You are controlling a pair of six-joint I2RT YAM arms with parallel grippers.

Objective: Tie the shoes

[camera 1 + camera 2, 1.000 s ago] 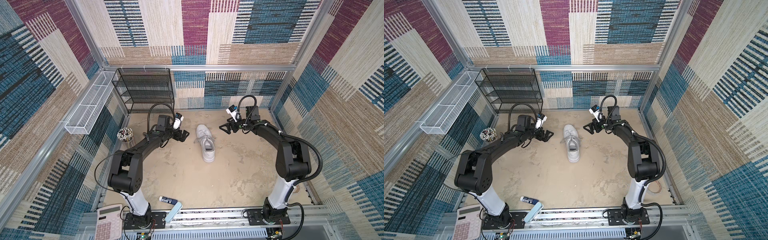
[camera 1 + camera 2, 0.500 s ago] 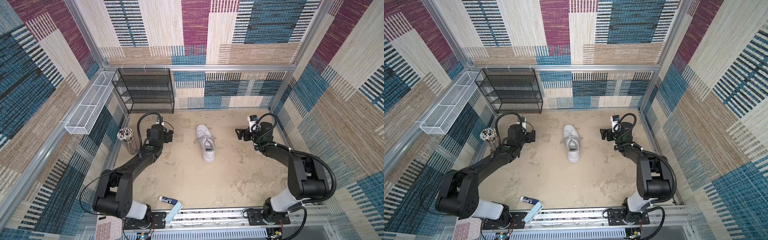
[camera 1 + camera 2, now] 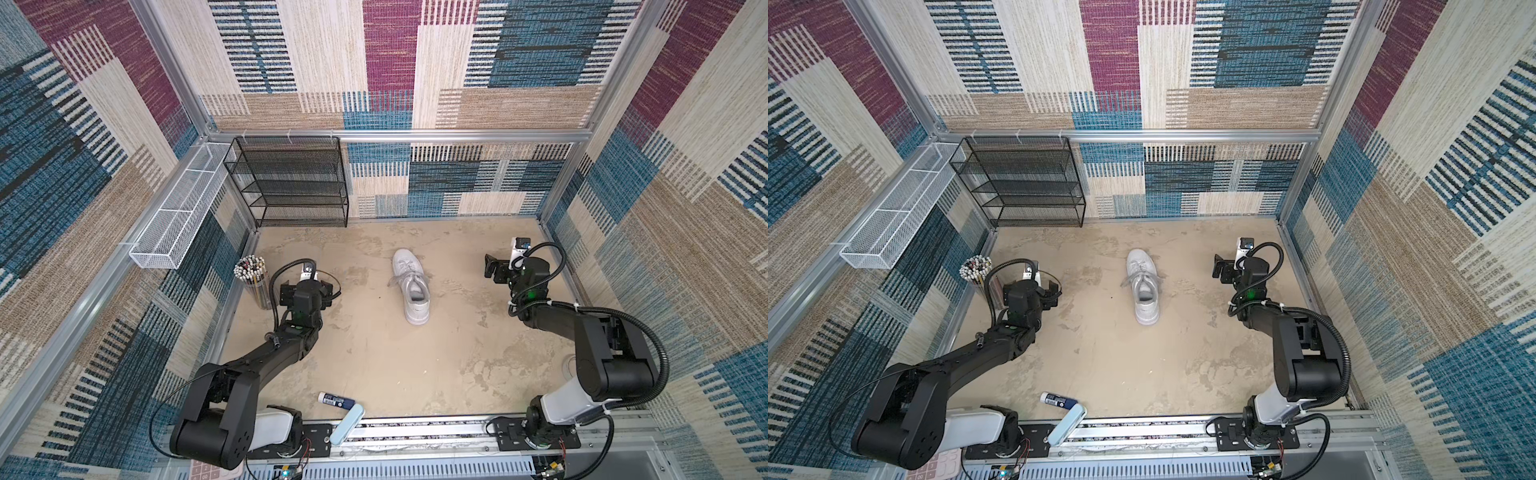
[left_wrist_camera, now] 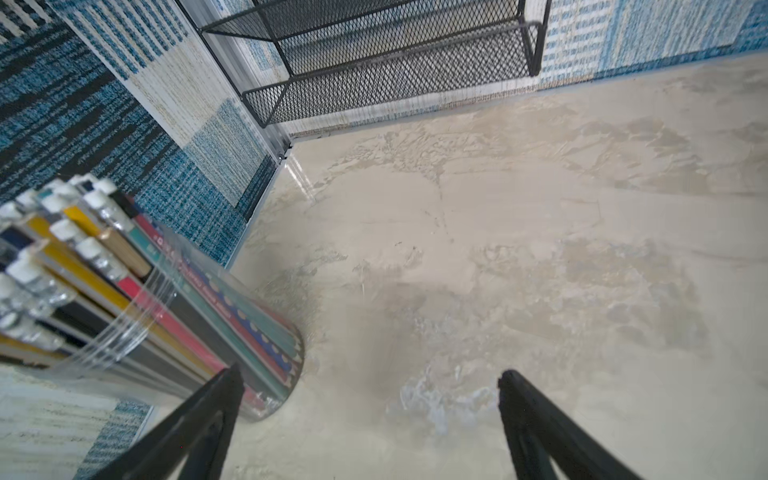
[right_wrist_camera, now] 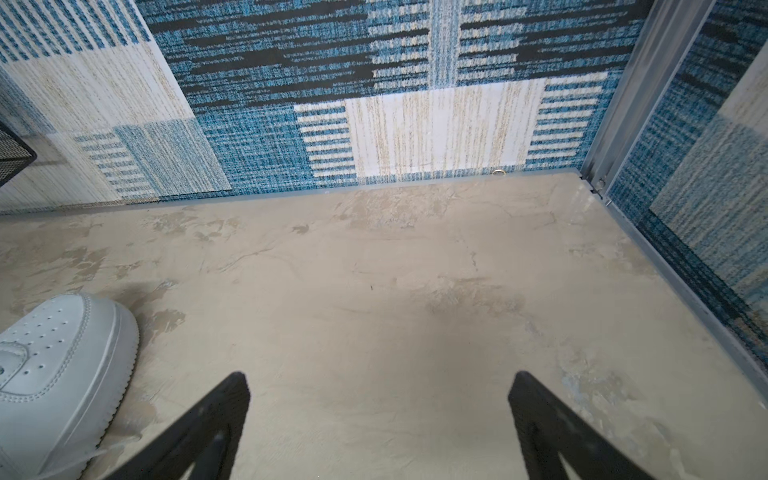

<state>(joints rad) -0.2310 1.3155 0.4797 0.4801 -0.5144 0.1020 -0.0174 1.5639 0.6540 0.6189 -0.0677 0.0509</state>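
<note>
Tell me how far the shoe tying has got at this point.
Done, apparently: the laces lie bunched across the tongue of the sneaker with loops out to both sides, like a bow, though too small to confirm. In hand: nothing. The left gripper and right gripper are open, empty and well clear of the sneaker. Left: probably only confirming the knot holds.

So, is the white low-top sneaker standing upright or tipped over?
Upright: the white low-top sneaker rests on its sole, opening facing up in both top views.

Overhead stereo pair (wrist views low)
</note>
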